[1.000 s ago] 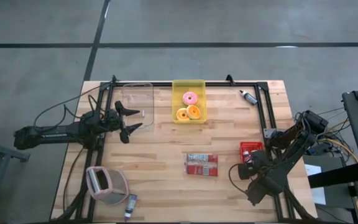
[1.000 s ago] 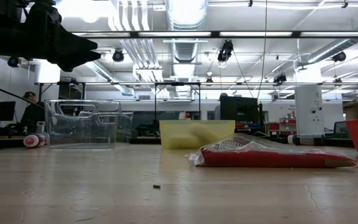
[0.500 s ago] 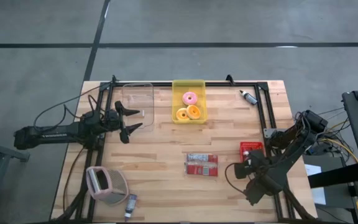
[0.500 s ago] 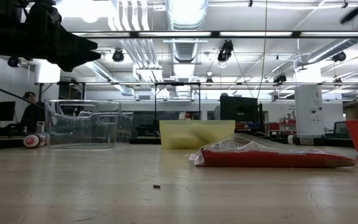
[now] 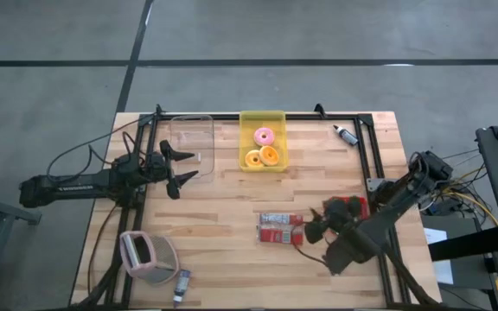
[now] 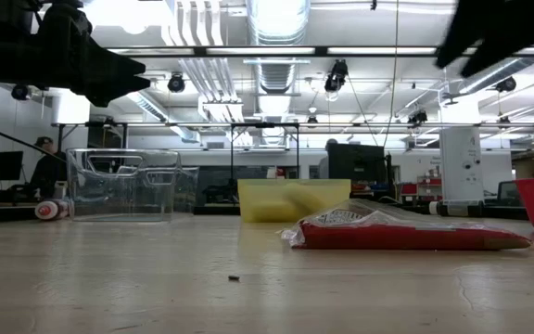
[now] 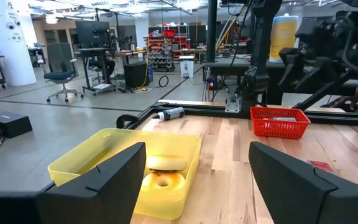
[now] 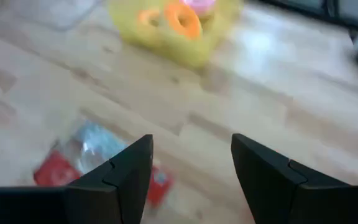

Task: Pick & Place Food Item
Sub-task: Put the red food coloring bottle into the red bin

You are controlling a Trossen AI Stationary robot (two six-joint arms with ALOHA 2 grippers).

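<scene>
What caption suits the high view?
Right hand open beside the snack packet; left hand waits near the yellow bin.

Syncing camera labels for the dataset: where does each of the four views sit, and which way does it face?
High: overhead, straight down; both arms, left gripper, right gripper open.
Low: table height, level across; red-and-silver snack packet, arms dark overhead.
Left wrist: forward past own fingers; red mesh basket.
Right wrist: down past own fingers at table.
Shared: all show the yellow plastic bin of doughnuts.
</scene>
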